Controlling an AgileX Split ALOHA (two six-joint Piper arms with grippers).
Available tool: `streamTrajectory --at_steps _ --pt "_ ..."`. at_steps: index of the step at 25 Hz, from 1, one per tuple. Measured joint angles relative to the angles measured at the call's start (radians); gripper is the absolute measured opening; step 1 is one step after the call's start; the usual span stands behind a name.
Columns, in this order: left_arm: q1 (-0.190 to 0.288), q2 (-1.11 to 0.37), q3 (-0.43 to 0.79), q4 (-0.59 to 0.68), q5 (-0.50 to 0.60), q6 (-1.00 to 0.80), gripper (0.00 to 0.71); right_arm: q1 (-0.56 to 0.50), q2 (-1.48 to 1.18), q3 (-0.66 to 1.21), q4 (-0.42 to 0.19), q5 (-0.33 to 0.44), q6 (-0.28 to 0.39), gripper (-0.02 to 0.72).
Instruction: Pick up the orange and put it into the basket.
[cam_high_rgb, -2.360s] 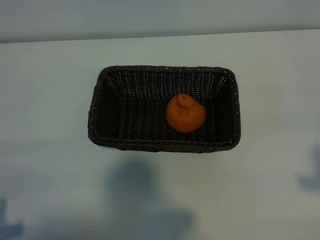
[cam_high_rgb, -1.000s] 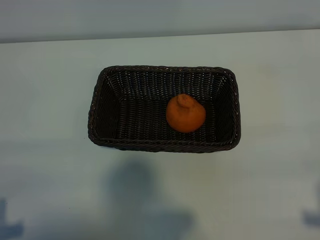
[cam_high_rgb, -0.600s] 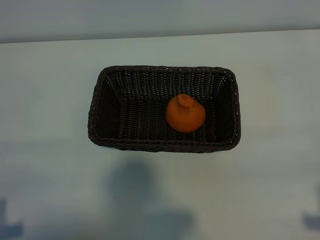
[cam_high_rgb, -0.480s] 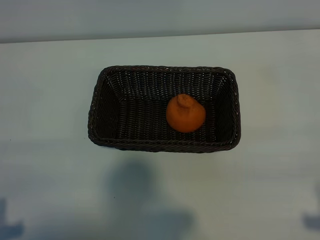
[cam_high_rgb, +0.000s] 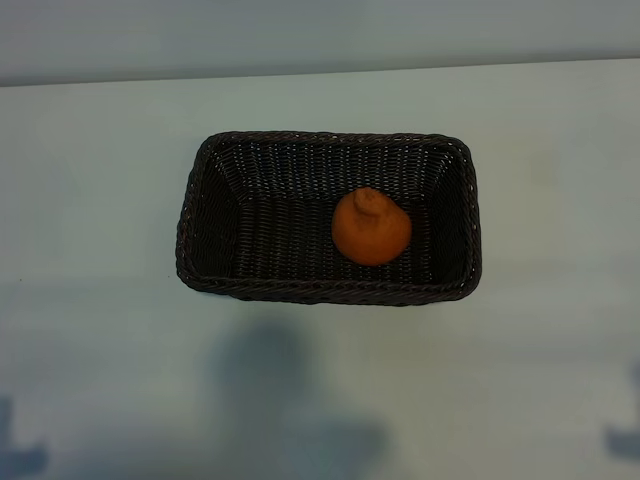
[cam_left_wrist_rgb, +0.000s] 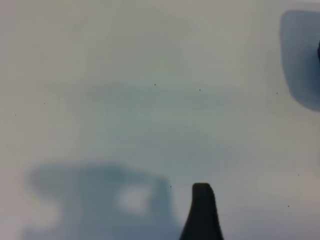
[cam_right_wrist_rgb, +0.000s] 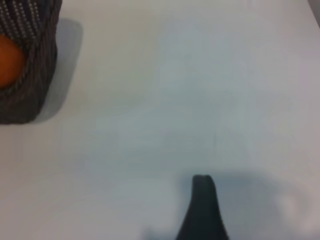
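The orange (cam_high_rgb: 371, 228) sits inside the basket (cam_high_rgb: 205, 190) (right of centre) on the worktop (cam_high_rgb: 100, 200). Both tools, left (cam_left_wrist_rgb: 201, 210) and right (cam_right_wrist_rgb: 202, 207), hang released, grasping nothing.

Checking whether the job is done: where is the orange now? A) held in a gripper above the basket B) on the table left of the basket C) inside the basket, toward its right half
C: the orange lies on the floor of the basket, right of centre, with no gripper on it.
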Motion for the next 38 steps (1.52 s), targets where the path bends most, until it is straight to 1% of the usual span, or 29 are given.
streamTrajectory --at_steps 3,5,10,38 --pt "0.0 0.0 0.0 0.0 0.0 0.0 0.569 0.0 0.0 0.005 -0.005 -0.008 0.035 0.529" --pt "0.0 0.0 0.0 0.0 0.0 0.0 0.569 0.0 0.0 0.014 -0.006 -0.026 0.047 0.529" --pt "0.0 0.0 0.0 0.0 0.0 0.0 0.569 0.0 0.0 0.021 -0.007 -0.044 0.049 0.528" --pt "0.0 0.0 0.0 0.0 0.0 0.0 0.569 0.0 0.0 0.021 0.006 -0.045 0.049 0.527"
